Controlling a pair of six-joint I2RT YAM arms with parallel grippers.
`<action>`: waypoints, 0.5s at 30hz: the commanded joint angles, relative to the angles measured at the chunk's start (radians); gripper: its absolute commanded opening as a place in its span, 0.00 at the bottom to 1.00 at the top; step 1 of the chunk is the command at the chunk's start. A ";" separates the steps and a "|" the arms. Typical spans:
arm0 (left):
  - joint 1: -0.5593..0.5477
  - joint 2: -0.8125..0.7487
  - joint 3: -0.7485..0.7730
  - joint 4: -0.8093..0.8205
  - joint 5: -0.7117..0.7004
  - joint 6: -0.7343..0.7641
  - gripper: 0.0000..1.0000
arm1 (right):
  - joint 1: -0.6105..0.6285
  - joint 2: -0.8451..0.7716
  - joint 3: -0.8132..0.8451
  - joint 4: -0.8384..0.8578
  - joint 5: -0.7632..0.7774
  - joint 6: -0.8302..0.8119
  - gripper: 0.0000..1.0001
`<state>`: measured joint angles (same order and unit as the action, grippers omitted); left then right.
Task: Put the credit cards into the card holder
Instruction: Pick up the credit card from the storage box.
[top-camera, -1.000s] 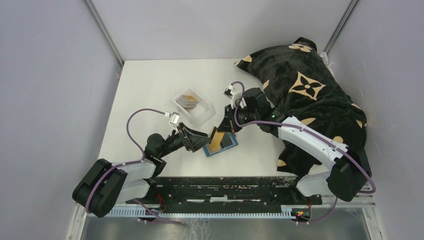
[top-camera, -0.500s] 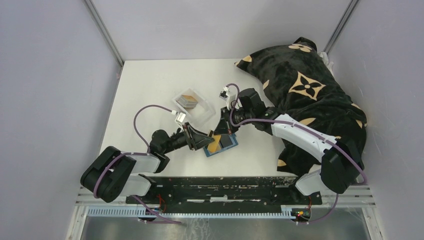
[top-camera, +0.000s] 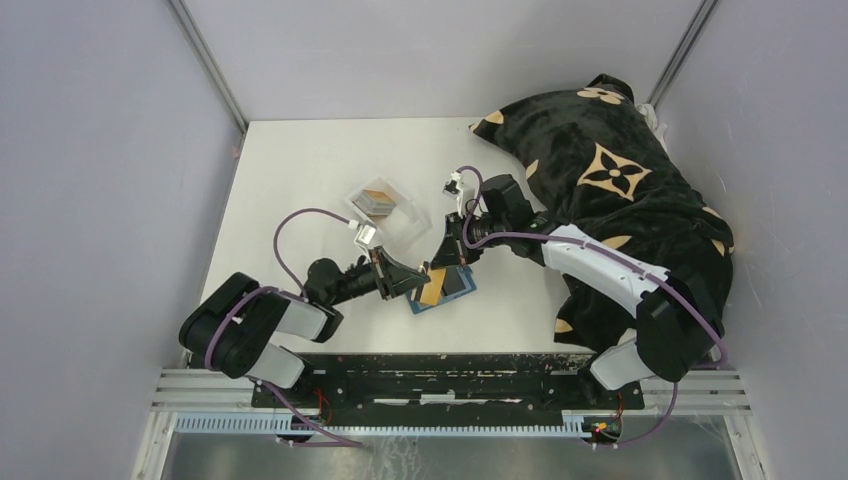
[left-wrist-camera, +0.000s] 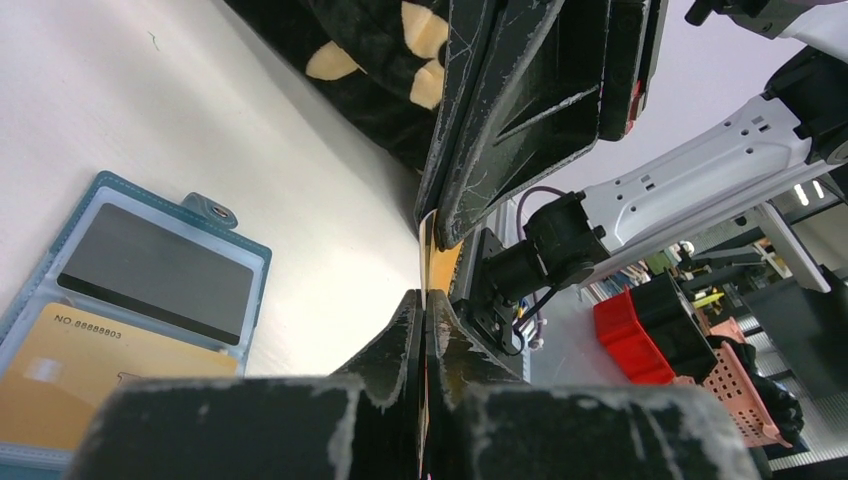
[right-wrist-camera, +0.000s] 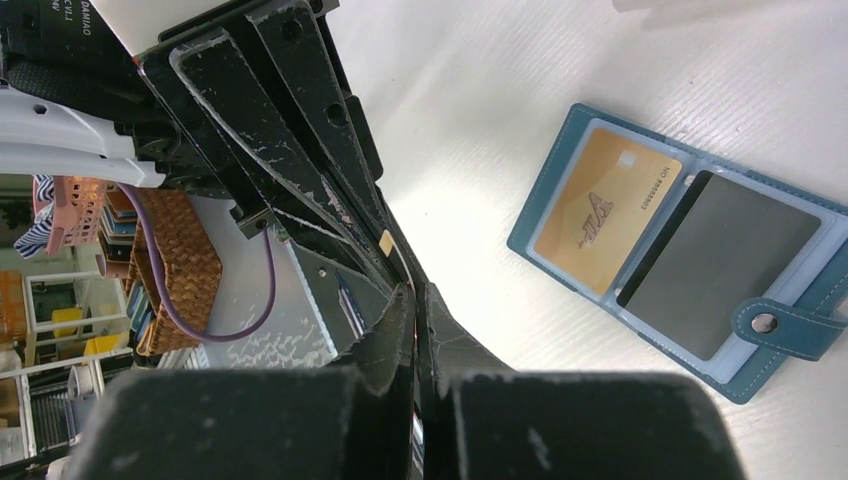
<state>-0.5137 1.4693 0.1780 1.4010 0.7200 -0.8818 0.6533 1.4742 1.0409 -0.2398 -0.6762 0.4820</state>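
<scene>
The left gripper (left-wrist-camera: 422, 300) and right gripper (right-wrist-camera: 418, 295) are both clamped on one upright gold card (left-wrist-camera: 437, 262), over one open teal card holder (right-wrist-camera: 545, 195) lying on the table (top-camera: 300, 180) with two sleeved cards (right-wrist-camera: 600, 205) inside. A second ago the left jaws gaped wide.

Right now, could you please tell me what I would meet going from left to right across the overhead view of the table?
Left arm's shoulder → clear tray → teal wallet → black patterned cushion.
</scene>
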 joint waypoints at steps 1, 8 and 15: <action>-0.008 0.014 -0.018 0.075 -0.022 -0.004 0.03 | -0.006 0.011 0.009 0.094 -0.011 0.015 0.02; -0.014 -0.102 -0.092 -0.192 -0.306 0.021 0.03 | -0.011 -0.016 -0.007 0.095 0.138 0.001 0.34; -0.042 -0.314 -0.156 -0.444 -0.579 -0.003 0.03 | -0.009 -0.014 -0.013 0.069 0.288 -0.036 0.40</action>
<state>-0.5373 1.2598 0.0422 1.1110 0.3389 -0.8860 0.6456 1.4837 1.0294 -0.1955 -0.4931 0.4740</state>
